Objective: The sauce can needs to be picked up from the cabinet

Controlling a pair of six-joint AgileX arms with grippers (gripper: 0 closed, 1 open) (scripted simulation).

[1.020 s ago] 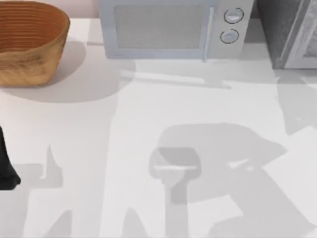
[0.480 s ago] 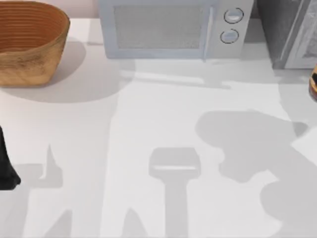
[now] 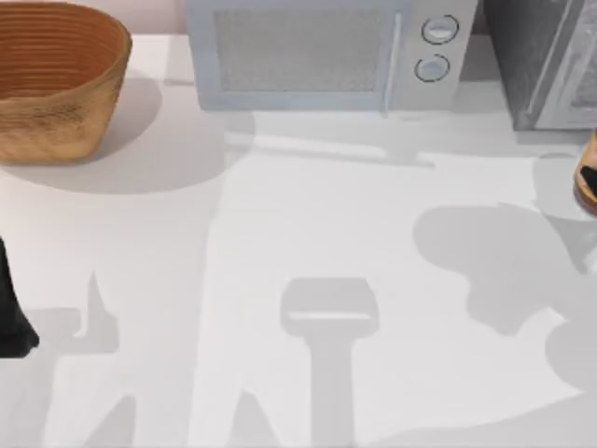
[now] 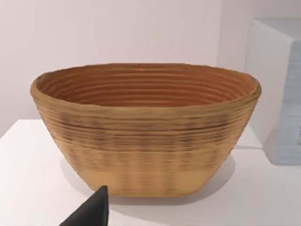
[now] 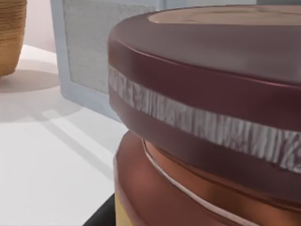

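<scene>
The sauce can (image 3: 589, 177), maroon and black with a tan-orange lower rim, shows at the top view's right edge, just in front of the dark grey speckled cabinet (image 3: 536, 51). In the right wrist view the sauce can (image 5: 207, 122) sits very close, with its brownish flat top, maroon label and a pale band. My right gripper is shut on it, and a dark piece of the gripper shows beneath the can. My left arm (image 3: 13, 308) is parked at the table's left edge.
A large woven basket (image 3: 56, 79) stands at the back left, and the left wrist view faces the basket (image 4: 146, 127). A light grey microwave (image 3: 322, 51) with two round knobs stands at the back centre. Arm shadows lie across the white table (image 3: 280, 215).
The sauce can came into the top view at the right edge, then moved slightly toward the front. The right arm's shadow slid rightward across the table. The left arm stayed still.
</scene>
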